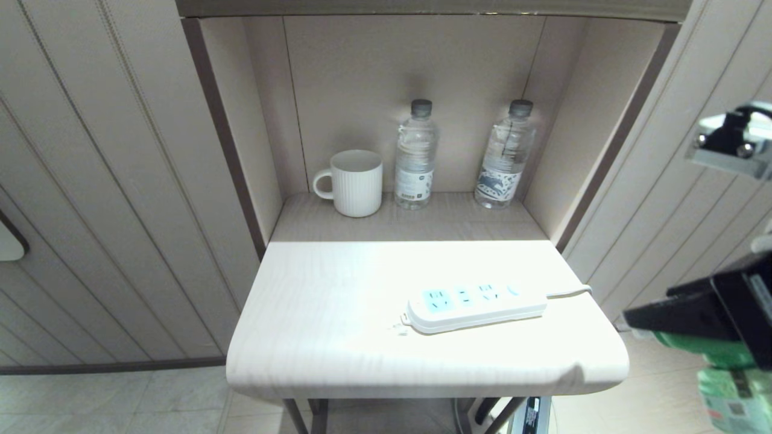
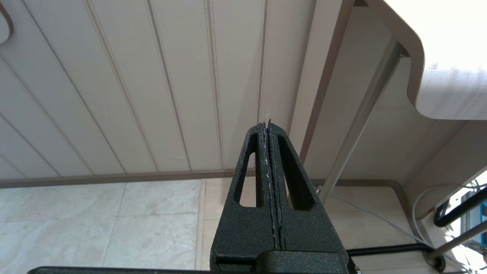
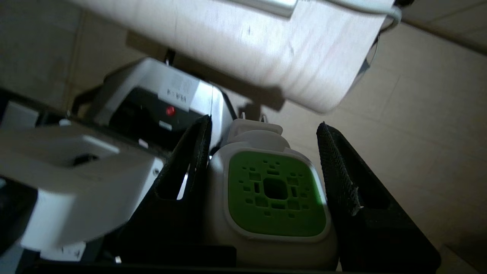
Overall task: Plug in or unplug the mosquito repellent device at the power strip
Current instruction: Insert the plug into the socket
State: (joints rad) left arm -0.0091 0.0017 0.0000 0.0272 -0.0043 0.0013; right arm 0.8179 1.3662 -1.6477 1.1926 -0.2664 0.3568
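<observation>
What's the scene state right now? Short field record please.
device: white plug-in mosquito repellent device with green face, held off the table's right edge, not plugged in
right gripper: shut on the device
strip: flat white power strip with light-blue sockets, on table, all sockets free
left gripper: shut, parked low beside table

Strip (image 1: pixel 476 306) lies on desk (image 1: pixel 325 313), nr front-right corner, cord (image 1: pixel 570 293) running off right edge. Behind, in the recess at desk's back: mug (image 1: pixel 356 182) left, bottle (image 1: pixel 415 155) mid, 2nd bottle (image 1: pixel 505 155) right. Device (image 3: pixel 276 198) in right gripper (image 3: pixel 262 152), off desk's right edge, below its top.
</observation>
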